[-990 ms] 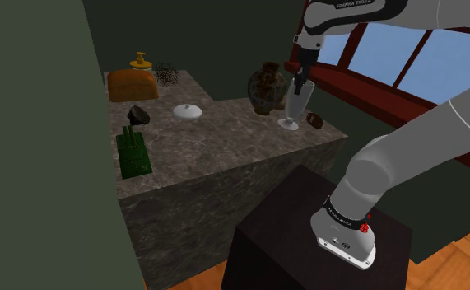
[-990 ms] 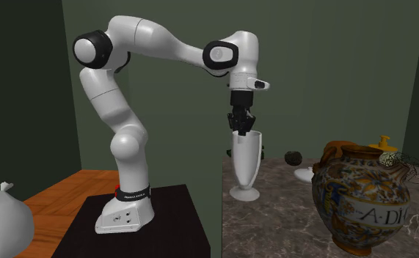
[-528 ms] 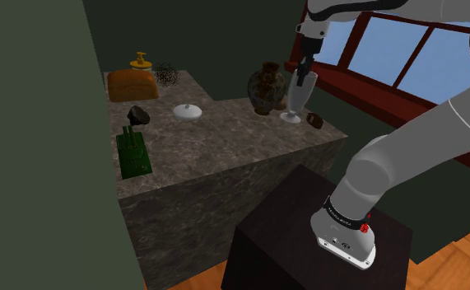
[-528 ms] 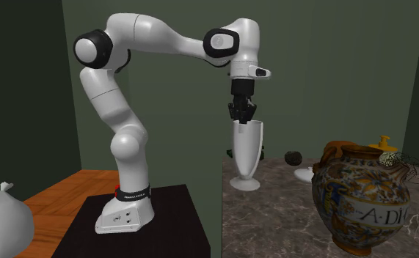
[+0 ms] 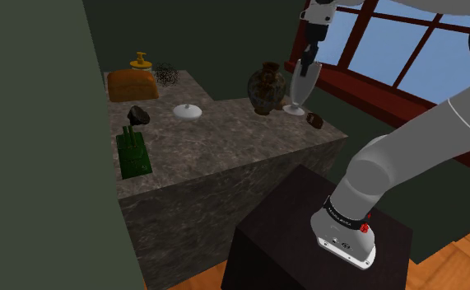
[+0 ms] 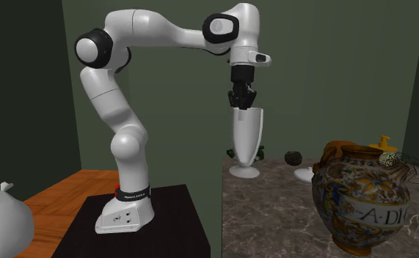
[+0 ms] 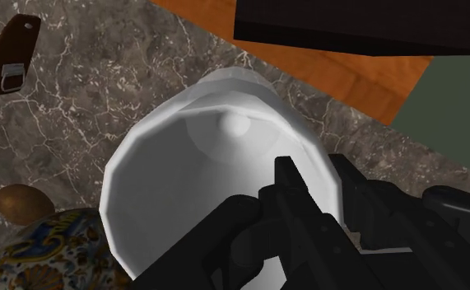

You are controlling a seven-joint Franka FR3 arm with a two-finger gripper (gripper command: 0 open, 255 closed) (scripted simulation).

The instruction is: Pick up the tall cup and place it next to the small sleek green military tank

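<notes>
The tall white footed cup [image 5: 298,87] [image 6: 246,141] hangs upright just above the far right corner of the marble counter [image 5: 225,140]. My black gripper [image 5: 309,59] [image 6: 242,104] is shut on its rim from above. In the wrist view one finger is inside the cup [image 7: 192,165] and the other outside, so the gripper [image 7: 311,177] pinches the wall. The small green tank [image 5: 132,152] lies near the counter's front left edge in the shoulder view, far from the cup.
A painted vase [image 5: 266,87] [image 6: 358,194] stands beside the cup, and a small brown object [image 5: 315,119] [image 7: 11,53] lies by the counter's right edge. A white lid [image 5: 188,111], a dark rock [image 5: 139,114], an orange loaf [image 5: 132,85] and a yellow bottle [image 5: 141,60] sit further back.
The gripper has risen with the cup clasped in it. The cup's foot has left the counter and moved upward; everything else has stayed in place.
</notes>
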